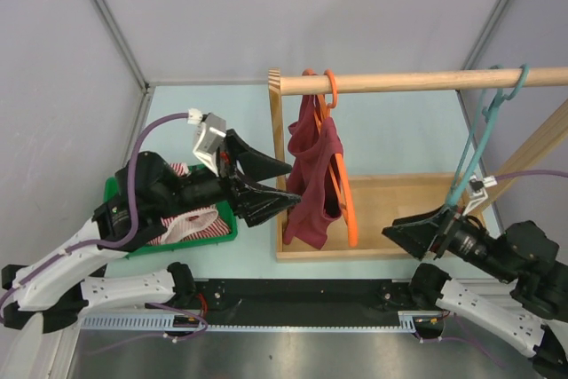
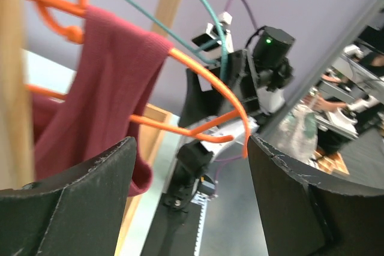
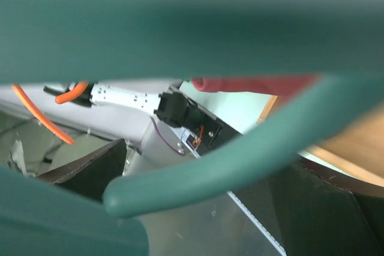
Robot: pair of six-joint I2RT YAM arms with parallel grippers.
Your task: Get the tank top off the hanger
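A maroon tank top hangs on an orange hanger from the wooden rod. My left gripper is open, its fingers right beside the top's left edge. In the left wrist view the tank top and the orange hanger's arm lie just ahead of the jaws, with nothing held. My right gripper is open low under a teal hanger. In the right wrist view the teal hanger crosses between the spread fingers, ungripped.
A green tray with striped cloth sits at the left under my left arm. The rod stands on a wooden rack with a base frame and an upright post. Grey walls enclose the table.
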